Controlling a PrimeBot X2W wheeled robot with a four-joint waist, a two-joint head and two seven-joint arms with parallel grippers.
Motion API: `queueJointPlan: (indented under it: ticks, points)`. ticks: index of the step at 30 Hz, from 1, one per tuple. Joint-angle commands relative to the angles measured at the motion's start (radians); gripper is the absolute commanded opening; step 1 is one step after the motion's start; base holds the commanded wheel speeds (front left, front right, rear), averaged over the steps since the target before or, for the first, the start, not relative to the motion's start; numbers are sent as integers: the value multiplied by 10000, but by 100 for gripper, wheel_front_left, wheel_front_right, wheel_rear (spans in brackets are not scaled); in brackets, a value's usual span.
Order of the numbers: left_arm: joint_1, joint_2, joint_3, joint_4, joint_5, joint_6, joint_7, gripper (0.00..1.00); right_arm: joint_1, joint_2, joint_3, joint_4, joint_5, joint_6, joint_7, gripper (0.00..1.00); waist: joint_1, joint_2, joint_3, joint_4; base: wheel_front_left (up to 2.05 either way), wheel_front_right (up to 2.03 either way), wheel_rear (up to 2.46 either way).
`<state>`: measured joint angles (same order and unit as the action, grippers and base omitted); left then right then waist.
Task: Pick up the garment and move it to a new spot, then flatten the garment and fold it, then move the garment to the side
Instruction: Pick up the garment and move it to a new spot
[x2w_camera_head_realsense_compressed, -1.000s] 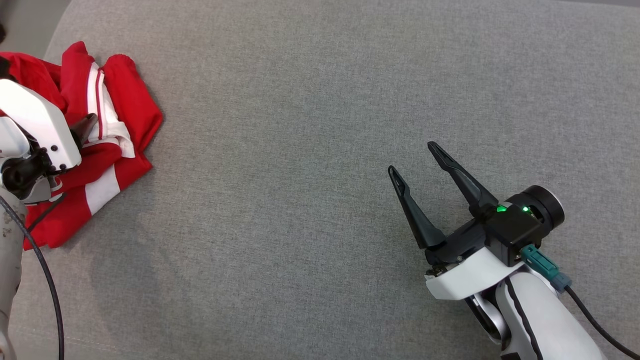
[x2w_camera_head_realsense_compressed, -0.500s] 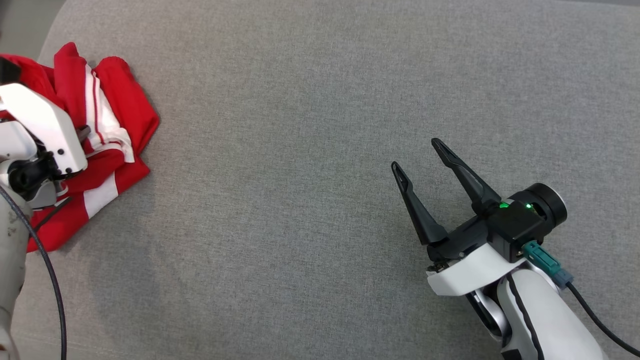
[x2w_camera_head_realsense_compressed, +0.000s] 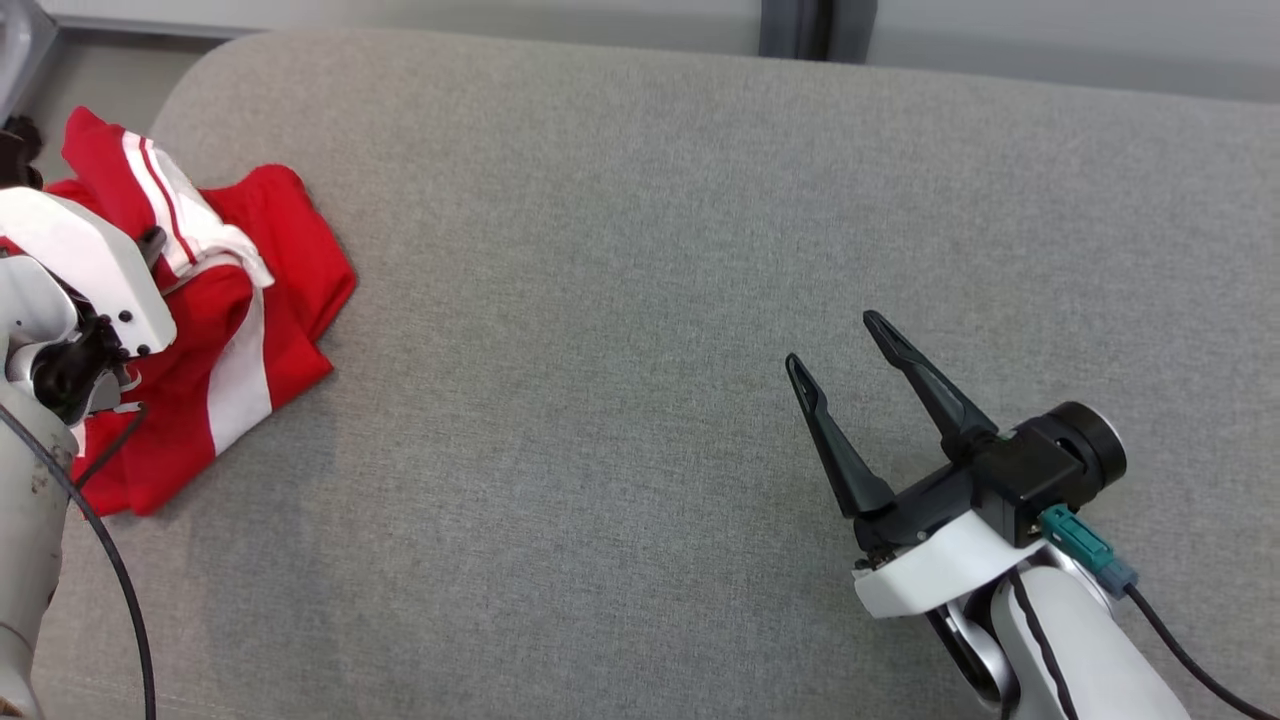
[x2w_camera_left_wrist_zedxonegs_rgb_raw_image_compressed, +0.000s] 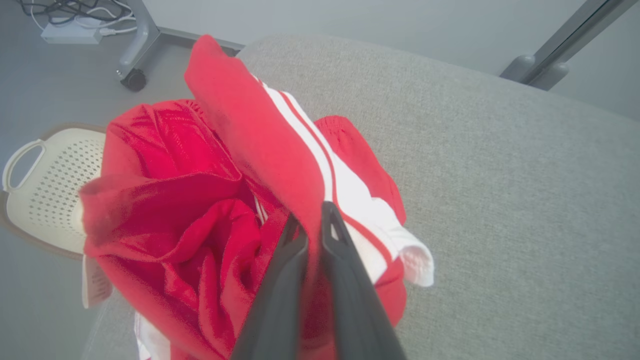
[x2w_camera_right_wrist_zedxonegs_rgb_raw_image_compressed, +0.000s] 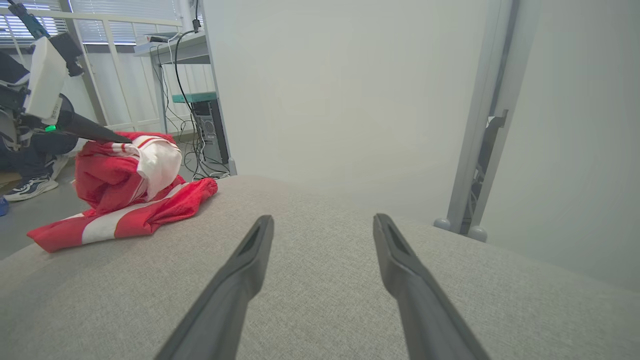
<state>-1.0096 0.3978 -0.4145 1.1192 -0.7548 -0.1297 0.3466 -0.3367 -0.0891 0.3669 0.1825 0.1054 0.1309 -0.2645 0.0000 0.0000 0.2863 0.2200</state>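
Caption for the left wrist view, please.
The left gripper shut on a fold of the red-and-white garment, bunched on the gray cushion.

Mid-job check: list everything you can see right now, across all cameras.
surface: one, grey fabric, beneath both arms
garment: one, red with white stripes, bunched at the surface's left end
basket: one, cream, on the floor beside that end
computer tower: one, dark, under a desk in the background
shoe: one, white and dark, a person's, on the floor
left gripper: one, dark, shut on a garment fold
right gripper: one, dark, open over bare surface
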Motion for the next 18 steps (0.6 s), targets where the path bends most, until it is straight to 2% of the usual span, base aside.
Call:
queueJointPlan:
  ticks: [1,5,10,18]
  points:
    - [141,63,-24,-96,-16,-10,-472,0,182,14,-44,39,14,-3,-18,100,0,0,-376,59,0,0,0]
    - [372,66,-58,-81,163,48,-1702,0,482,86,-179,101,76,-3,-18,100,0,0,-984,95,0,0,0]
    - [674,-190,49,-240,64,28,-3138,0,969,205,-360,182,139,-3,-18,100,0,0,-1817,101,0,0,0]
    - [1300,-706,-30,-1518,-454,-13,-4898,0,1758,328,-832,199,120,-3,-18,100,0,0,-2975,-122,0,0,0]
